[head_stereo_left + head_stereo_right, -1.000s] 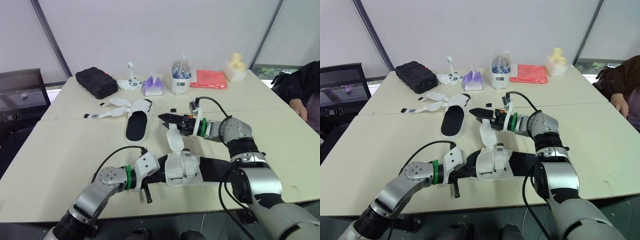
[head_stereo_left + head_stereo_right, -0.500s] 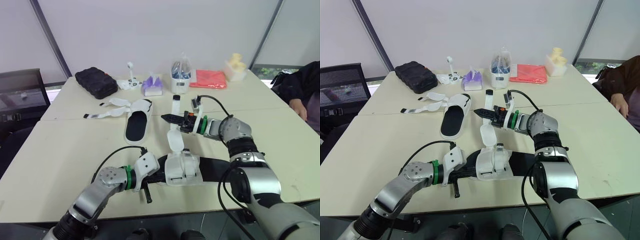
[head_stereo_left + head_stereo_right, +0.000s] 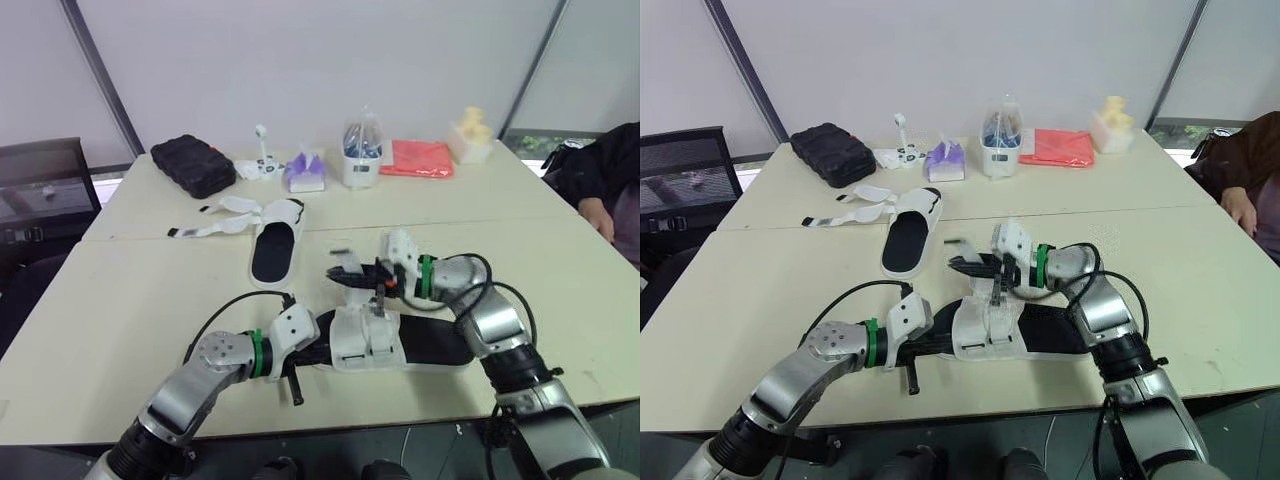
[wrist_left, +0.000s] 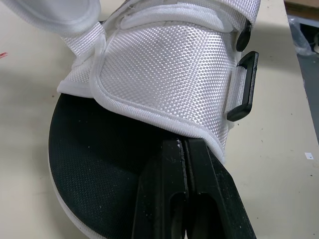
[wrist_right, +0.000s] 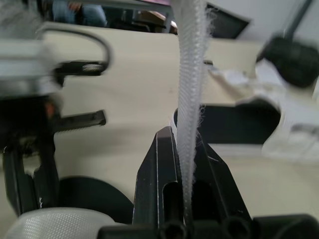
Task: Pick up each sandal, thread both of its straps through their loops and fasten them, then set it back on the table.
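The near sandal (image 3: pixel 430 342) lies on the table's front part, black sole with a white mesh upper (image 3: pixel 365 335). My left gripper (image 4: pixel 184 144) is shut at its toe end, and its tips reach the hem of the upper over the black sole (image 4: pixel 99 164). A black loop (image 4: pixel 242 84) sits on the upper's side. My right gripper (image 3: pixel 352 276) hovers just behind the upper, shut on the sandal's white strap (image 5: pixel 192 74), which runs between its fingers. The second sandal (image 3: pixel 275 245) lies farther back, with its straps (image 3: pixel 215 225) spread out to the left.
Along the table's far edge stand a black bag (image 3: pixel 192 163), a purple tissue pack (image 3: pixel 305 172), a clear container (image 3: pixel 362 155), a red cloth (image 3: pixel 417 158) and a yellow item in a tub (image 3: pixel 470 135). A person (image 3: pixel 610 190) sits at the right. A chair (image 3: pixel 40 190) stands at the left.
My right gripper went from open to shut on the strap. It also moved toward the near sandal's upper. The left gripper kept its hold.
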### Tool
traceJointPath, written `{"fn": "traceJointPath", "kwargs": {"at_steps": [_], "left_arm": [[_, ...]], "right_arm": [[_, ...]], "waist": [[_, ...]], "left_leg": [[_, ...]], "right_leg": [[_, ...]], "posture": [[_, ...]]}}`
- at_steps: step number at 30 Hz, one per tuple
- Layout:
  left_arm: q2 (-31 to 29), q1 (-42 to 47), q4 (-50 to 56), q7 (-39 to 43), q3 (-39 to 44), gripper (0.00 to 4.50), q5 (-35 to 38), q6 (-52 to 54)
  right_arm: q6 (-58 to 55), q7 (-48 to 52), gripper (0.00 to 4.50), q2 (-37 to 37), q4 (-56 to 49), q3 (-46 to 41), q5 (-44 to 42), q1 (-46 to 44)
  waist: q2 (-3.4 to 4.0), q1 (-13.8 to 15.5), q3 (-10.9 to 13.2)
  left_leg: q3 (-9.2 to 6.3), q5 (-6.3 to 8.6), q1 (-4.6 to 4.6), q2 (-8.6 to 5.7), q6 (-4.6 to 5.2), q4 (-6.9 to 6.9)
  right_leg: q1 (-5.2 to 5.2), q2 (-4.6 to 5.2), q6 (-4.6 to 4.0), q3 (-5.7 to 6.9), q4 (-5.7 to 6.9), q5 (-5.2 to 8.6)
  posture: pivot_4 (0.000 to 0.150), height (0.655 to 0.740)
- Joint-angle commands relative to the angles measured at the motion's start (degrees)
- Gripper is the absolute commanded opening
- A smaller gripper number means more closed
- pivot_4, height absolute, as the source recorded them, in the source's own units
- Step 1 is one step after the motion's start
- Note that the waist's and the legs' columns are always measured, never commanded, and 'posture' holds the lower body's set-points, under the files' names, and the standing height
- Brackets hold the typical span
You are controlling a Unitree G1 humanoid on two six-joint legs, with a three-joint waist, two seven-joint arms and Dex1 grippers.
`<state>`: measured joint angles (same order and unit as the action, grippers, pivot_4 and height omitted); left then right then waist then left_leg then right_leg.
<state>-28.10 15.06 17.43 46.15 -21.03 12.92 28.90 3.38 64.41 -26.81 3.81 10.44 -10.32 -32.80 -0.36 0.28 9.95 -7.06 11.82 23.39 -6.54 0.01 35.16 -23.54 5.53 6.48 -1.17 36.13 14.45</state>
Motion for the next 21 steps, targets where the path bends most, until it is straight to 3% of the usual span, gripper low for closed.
{"fn": "traceJointPath", "kwargs": {"at_steps": [1, 3, 8, 11, 17, 18, 21], "left_arm": [[-0.45, -0.29, -0.83, 0.6, -0.32, 0.0, -0.82, -0.28], [-0.46, -0.19, -1.01, 0.75, -0.35, 0.0, -0.79, -0.43], [-0.04, -0.13, -1.2, 1.61, -1.01, 0.0, -0.5, -0.56], [-0.29, -0.1, -1.23, 2.29, -1.15, 0.0, -0.37, -0.45], [-0.41, 0.27, -1.57, 3.2, -1.19, 0.0, -0.37, -0.45], [-0.33, 0.2, -1.46, 3.26, -1.27, 0.0, -0.35, -0.37], [-0.08, 0.13, -1.49, 3.44, -1.54, 0.0, -0.26, -0.23]], "right_arm": [[9.87, -0.06, 0.06, -0.87, -5.1, 0.24, 1.77, 0.87], [13.13, -0.35, 0.06, -1.21, -5.28, 0.53, 2.53, 1.25], [38.36, -5.68, 0.06, -5.01, -0.35, 0.85, 13.67, 1.75], [43.87, -7.99, 0.92, -6.54, 1.03, 1.08, 15.47, 2.03], [49.08, -11.77, 4.09, -9.78, -0.21, 1.84, 19.61, 5.38], [49.21, -12.49, 4.44, -10.28, -0.75, 1.64, 20.21, 6.23], [48.9, -16.59, 4.44, -11.52, -2.83, -0.73, 24.35, 9.46]], "waist": [[0.0, 0.05, 0.0], [0.0, 0.09, 0.0], [-0.01, 0.35, 0.0], [-0.01, 0.35, 0.0], [-0.01, 0.44, 0.0], [-0.01, 0.45, 0.0], [-0.03, 0.52, -0.01]], "left_leg": [[0.0, 0.0, 0.0, 0.0, 0.0, 0.0], [-0.01, -0.01, 0.0, 0.0, -0.01, 0.01], [0.0, -0.01, -0.02, 0.0, -0.01, 0.0], [0.0, -0.02, -0.02, 0.0, -0.03, 0.0], [0.0, -0.03, -0.04, 0.0, -0.03, 0.0], [-0.01, -0.03, -0.04, 0.0, -0.03, 0.0], [0.0, -0.03, -0.07, 0.0, -0.03, 0.0]], "right_leg": [[0.0, 0.0, 0.0, 0.0, 0.0, 0.0], [0.01, 0.01, 0.0, -0.01, 0.0, 0.0], [0.03, -0.05, -0.01, 0.0, -0.02, 0.01], [0.03, -0.06, -0.01, -0.01, -0.01, 0.01], [0.06, -0.07, -0.02, -0.02, -0.01, 0.01], [0.06, -0.07, -0.02, -0.02, -0.01, 0.01], [0.09, -0.06, -0.03, -0.03, -0.01, 0.01]], "posture": [[0.15, 0.74], [0.15, 0.74], [0.15, 0.74], [0.15, 0.74], [0.15, 0.74], [0.15, 0.74], [0.15, 0.74]]}}
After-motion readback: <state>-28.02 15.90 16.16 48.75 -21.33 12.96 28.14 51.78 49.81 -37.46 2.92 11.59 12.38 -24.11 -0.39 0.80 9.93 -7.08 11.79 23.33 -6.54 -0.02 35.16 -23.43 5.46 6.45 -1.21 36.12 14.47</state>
